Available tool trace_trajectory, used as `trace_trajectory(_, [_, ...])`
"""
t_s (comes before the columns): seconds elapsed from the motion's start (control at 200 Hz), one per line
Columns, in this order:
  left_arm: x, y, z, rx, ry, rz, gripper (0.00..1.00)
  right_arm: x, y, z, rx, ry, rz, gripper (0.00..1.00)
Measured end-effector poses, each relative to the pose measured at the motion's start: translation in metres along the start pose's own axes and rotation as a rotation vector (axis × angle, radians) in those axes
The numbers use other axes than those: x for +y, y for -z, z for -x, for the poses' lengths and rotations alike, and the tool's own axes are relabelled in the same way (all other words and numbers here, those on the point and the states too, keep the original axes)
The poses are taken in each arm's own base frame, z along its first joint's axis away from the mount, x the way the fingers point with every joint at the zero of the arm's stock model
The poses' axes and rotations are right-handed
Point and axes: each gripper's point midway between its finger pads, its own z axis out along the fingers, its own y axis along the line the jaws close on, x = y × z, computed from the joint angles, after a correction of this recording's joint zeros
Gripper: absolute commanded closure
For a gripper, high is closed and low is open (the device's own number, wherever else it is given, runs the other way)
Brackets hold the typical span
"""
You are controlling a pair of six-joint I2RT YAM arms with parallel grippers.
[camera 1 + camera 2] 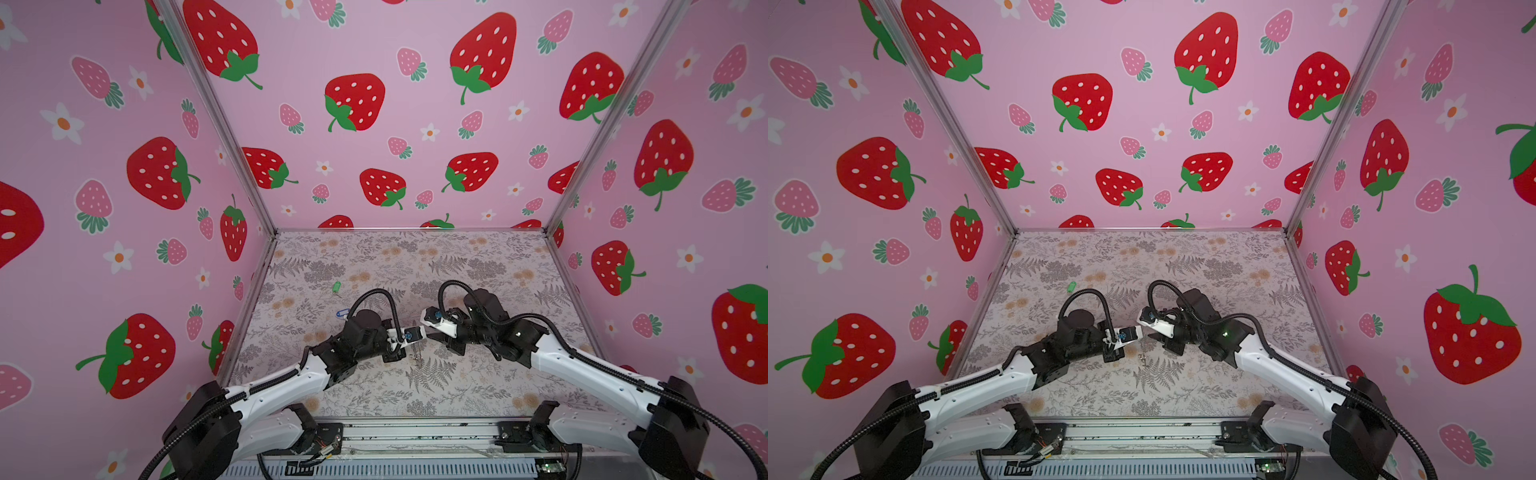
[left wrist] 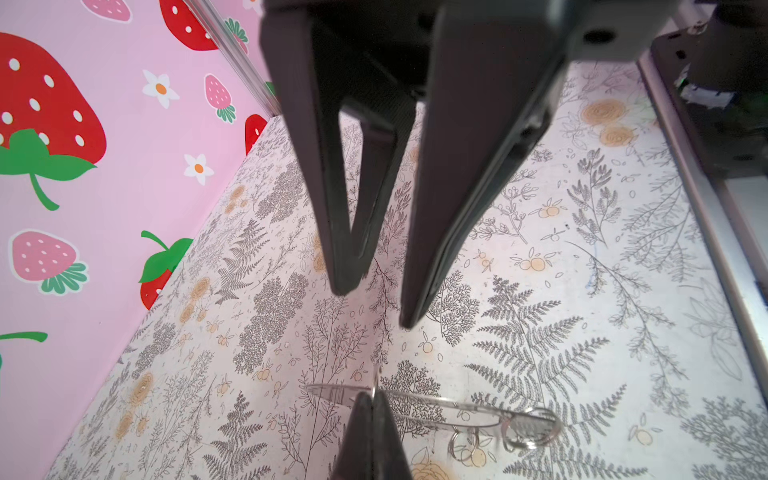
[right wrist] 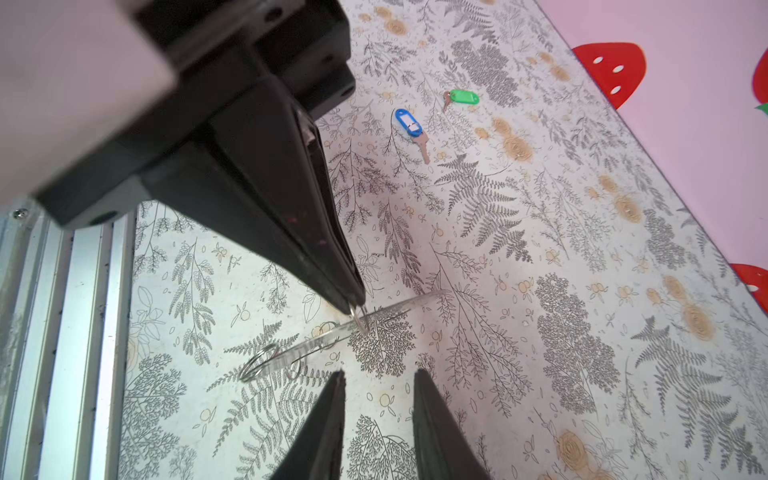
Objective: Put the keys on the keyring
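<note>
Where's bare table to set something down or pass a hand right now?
Free: back-right table, between right arm and back wall; front strip between the two arms, by the rail. Crowded: centre, where left gripper pinches the keyring, right gripper open beside it; green key and blue key lie back left.

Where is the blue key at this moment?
The blue key lies on the table left of centre in a top view, just behind the left arm at its wrist, with the green key slightly farther back.
</note>
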Motion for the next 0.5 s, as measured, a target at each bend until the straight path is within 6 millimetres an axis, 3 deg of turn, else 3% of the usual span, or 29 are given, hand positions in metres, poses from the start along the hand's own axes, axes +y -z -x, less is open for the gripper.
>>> trace_trajectory(0.245, [0.005,0.005,0.000,-0.096,0.132,-0.010,1.00,-0.002,0.005,0.006,-0.092,-0.017,-0.006,0.69])
trace_trajectory(0.5, [0.011,0.010,0.023,-0.221,0.162,-0.015,1.00,0.002,0.000,0.009,-0.151,-0.057,0.032,0.70])
